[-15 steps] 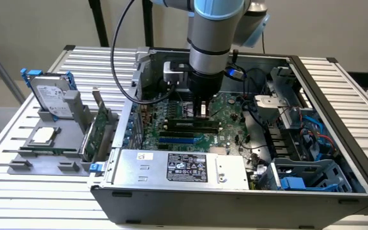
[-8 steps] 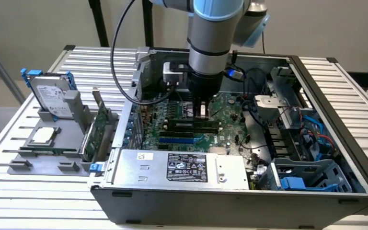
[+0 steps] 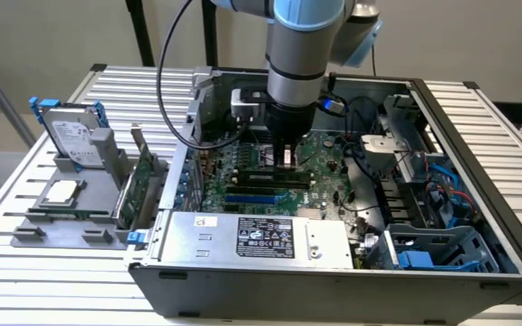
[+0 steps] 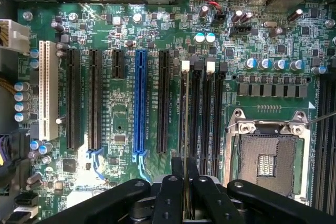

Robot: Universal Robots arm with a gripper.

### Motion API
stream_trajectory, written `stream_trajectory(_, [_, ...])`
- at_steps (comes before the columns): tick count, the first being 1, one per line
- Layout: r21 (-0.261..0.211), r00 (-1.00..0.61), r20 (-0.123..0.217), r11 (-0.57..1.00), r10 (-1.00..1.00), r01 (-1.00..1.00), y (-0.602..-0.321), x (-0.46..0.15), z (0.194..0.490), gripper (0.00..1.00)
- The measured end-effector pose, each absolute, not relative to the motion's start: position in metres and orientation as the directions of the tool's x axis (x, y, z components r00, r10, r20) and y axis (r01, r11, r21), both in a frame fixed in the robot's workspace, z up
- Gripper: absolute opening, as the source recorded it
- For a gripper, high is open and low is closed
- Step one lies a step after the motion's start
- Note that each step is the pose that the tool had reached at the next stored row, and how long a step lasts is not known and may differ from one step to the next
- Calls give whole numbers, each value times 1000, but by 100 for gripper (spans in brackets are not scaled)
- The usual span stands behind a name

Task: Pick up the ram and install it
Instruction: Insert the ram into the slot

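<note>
- The tool (image 4: 185,195) sits low inside the open computer case (image 3: 478,129), its two black fingers (image 4: 169,198) drawn narrow and clamped on the ram (image 4: 185,129), which shows edge-on as a thin strip running out from between them.
- In the exterior view the tool (image 3: 285,155) hangs straight down from the grey and blue arm (image 3: 306,41), with its tip just above the motherboard (image 3: 320,153).
- The ram stands upright on its long edge, lined up along the black memory slots (image 4: 202,108) with white latches (image 4: 185,66) at their far end. It lies over the slot nearest the black expansion slot (image 4: 163,100); whether it is seated cannot be told.
- Past that slot, a blue expansion slot (image 4: 140,103), further black slots (image 4: 94,98) and a white slot (image 4: 48,90) run parallel to the ram.
- On the other side of the memory slots lies the empty CPU socket (image 4: 265,153) in its metal frame.
- A silver power supply (image 3: 261,238) fills the case's near edge in the exterior view.
- Outside the case, toward the exterior view's left, the desk (image 3: 25,272) carries a grey holder (image 3: 71,217) with a hard drive (image 3: 73,139) in blue rails and a green expansion card (image 3: 141,180) standing upright.
</note>
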State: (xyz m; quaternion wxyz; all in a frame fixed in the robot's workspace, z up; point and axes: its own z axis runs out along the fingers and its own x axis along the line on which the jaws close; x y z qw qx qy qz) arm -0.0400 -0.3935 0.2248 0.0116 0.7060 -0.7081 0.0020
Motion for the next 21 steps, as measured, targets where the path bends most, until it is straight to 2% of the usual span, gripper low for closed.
stream_trajectory(12, [13,-3,19,3,-1000,-1000,-393,-40,221,0])
stream_trajectory(13, [14,-3,19,3,-1000,-1000,-393,-40,221,100])
stream_trajectory(21, [14,-3,18,3,-1000,-1000,-393,-41,226,100])
